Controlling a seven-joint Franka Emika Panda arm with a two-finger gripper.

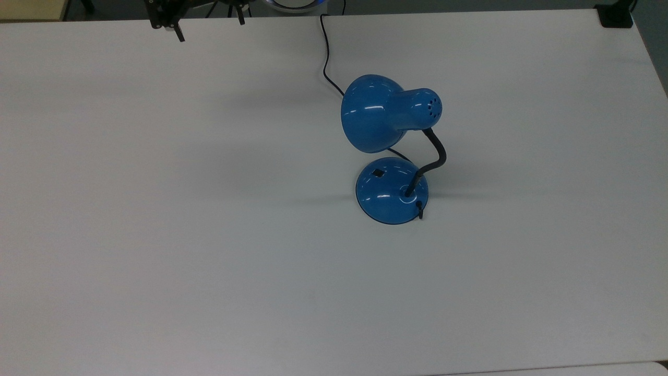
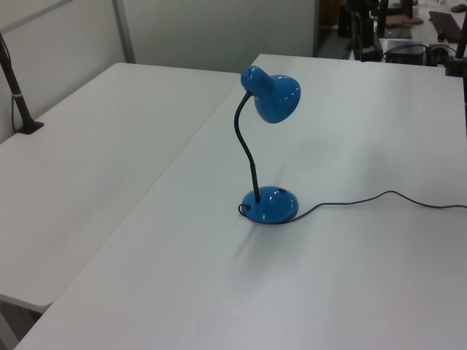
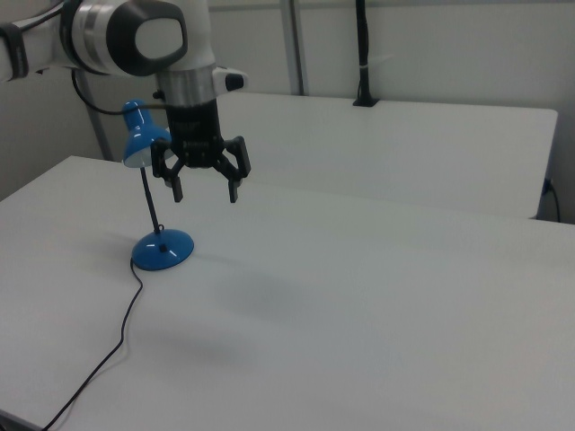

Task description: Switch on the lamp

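Observation:
The lamp stands on the white table, with its glossy blue shade tipped over the round blue base. A small black switch sits on the base, and no glow shows from the shade. The black gooseneck curves up from the base. The black cord runs off the top view's top edge. My gripper hangs open and empty at the top view's upper left, far from the lamp. In the right view my gripper hovers high above the table, right of the shade and base.
A second white table adjoins on the left view's left, with a black post clamped to it. A black clamp sits at the top view's top right corner. In the right view the cord trails toward the near edge.

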